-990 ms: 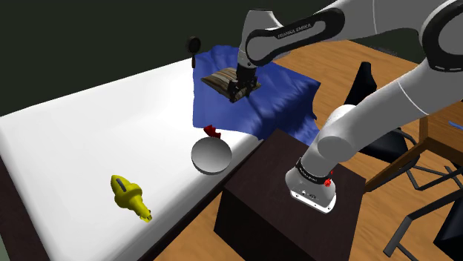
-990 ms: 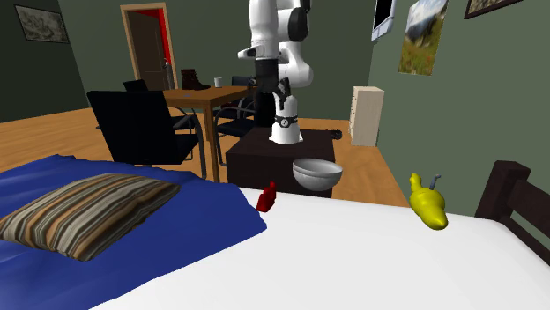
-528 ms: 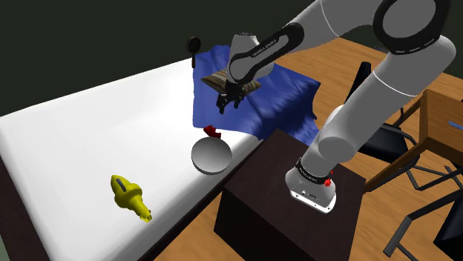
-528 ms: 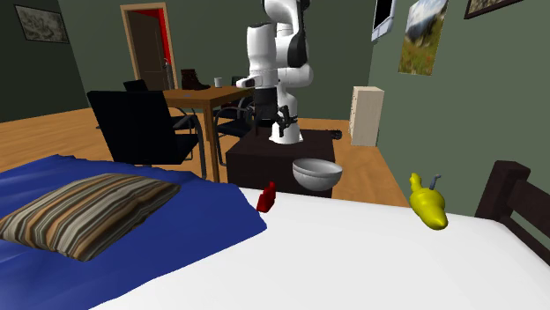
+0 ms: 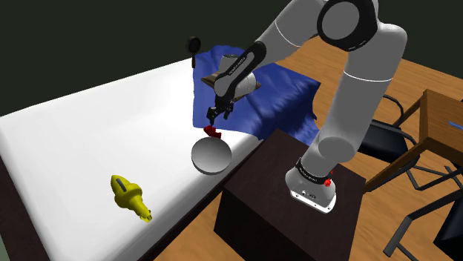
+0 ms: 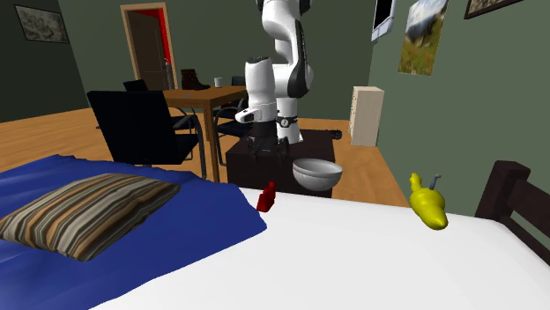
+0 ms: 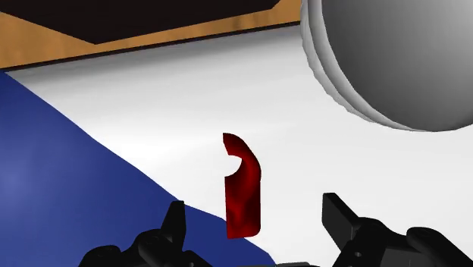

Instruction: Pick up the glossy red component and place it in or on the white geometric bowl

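The tool is spread wide and empty just above the red component; best lowered straight so it gets straddled evenly before being pinched.

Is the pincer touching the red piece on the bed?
Apart. The wrist view shows the red piece standing between the fingers of the open pincer, with a clear gap on each side.

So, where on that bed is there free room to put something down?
The widest bare stretch of white sheet lies between the yellow object and the blue blanket. It is crowded at the edge by the stand, where the red piece, the grey bowl and the tool cluster.
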Robot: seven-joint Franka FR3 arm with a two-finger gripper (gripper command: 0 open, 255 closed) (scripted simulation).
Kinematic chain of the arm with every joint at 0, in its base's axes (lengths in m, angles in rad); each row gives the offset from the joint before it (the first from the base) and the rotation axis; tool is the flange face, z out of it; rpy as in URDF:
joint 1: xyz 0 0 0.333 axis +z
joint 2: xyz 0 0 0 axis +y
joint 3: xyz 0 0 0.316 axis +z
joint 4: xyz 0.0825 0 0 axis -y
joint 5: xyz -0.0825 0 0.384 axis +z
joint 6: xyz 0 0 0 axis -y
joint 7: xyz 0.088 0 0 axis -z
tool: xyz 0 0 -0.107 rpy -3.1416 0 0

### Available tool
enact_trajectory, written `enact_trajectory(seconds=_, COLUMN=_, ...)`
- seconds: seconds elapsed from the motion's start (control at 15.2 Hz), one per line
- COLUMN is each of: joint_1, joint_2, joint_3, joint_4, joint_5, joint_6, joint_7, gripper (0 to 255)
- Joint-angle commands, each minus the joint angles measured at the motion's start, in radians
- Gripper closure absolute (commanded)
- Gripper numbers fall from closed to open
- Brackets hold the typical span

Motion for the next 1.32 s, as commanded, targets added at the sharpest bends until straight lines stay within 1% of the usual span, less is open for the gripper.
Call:
enact_trajectory(seconds=0.0, joint_1=-0.010, joint_2=0.085, joint_3=0.012, joint_4=0.043, joint_5=0.030, joint_6=0.042, joint_7=-0.030, gripper=0)
enact_trajectory(seconds=0.2, joint_1=-0.025, joint_2=0.211, joint_3=0.036, joint_4=0.117, joint_5=0.064, joint_6=0.092, joint_7=-0.058, gripper=0)
enact_trajectory(seconds=0.73, joint_1=-0.039, joint_2=0.330, joint_3=0.064, joint_4=0.157, joint_5=0.090, joint_6=0.173, joint_7=-0.079, gripper=0)
enact_trajectory(seconds=1.25, joint_1=-0.039, joint_2=0.330, joint_3=0.064, joint_4=0.157, joint_5=0.090, joint_6=0.173, joint_7=-0.079, gripper=0)
